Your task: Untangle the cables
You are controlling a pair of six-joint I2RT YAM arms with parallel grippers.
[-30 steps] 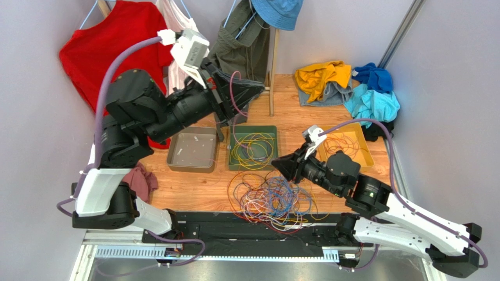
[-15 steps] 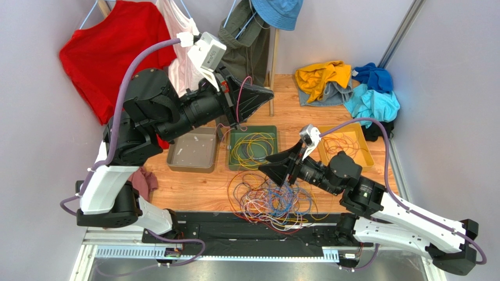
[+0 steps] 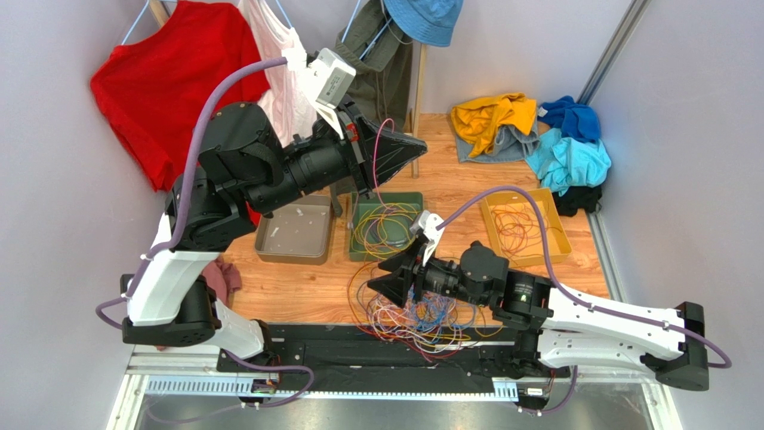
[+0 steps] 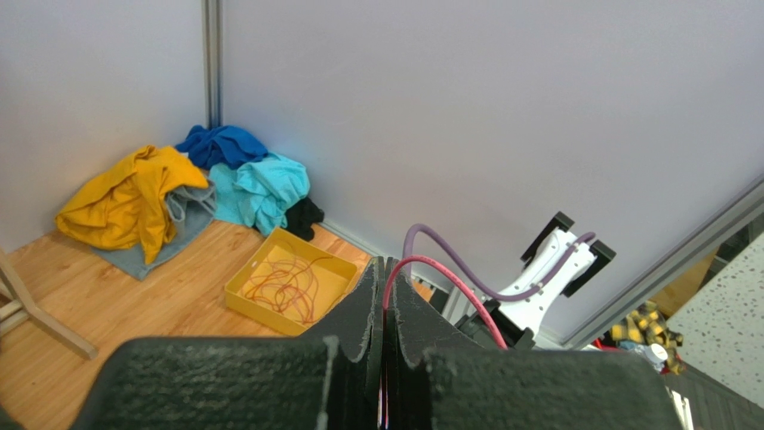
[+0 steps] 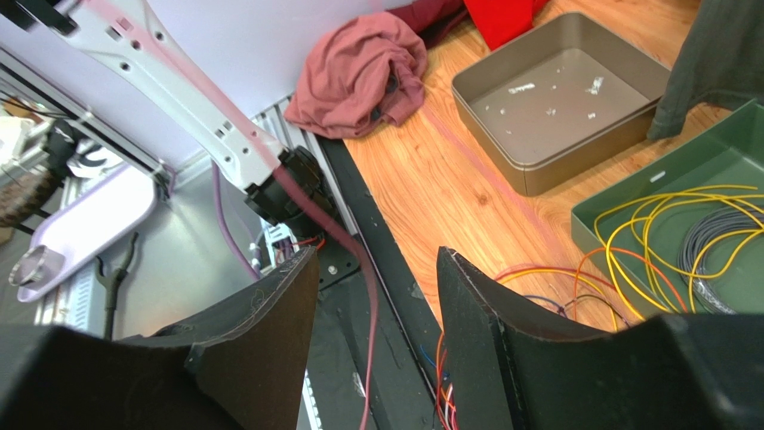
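The wedge-shaped black left tool (image 4: 384,273) is pressed together on one thin red cable (image 4: 444,267), while the right tool (image 5: 377,269) stands apart above the loose many-coloured tangle of cables (image 3: 430,313) on the wooden table (image 3: 296,287).

I look into a cell closed in by pale grey walls (image 3: 690,134), evenly lit, with only soft shadows. Underfoot is light wood planking (image 3: 296,287). At 12 o'clock stands a wooden clothes rack (image 3: 419,85) (a red shirt (image 3: 152,90) hangs at 10), and at 1 o'clock a heap of garments (image 3: 529,130) lies near a metal corner post (image 3: 614,49).
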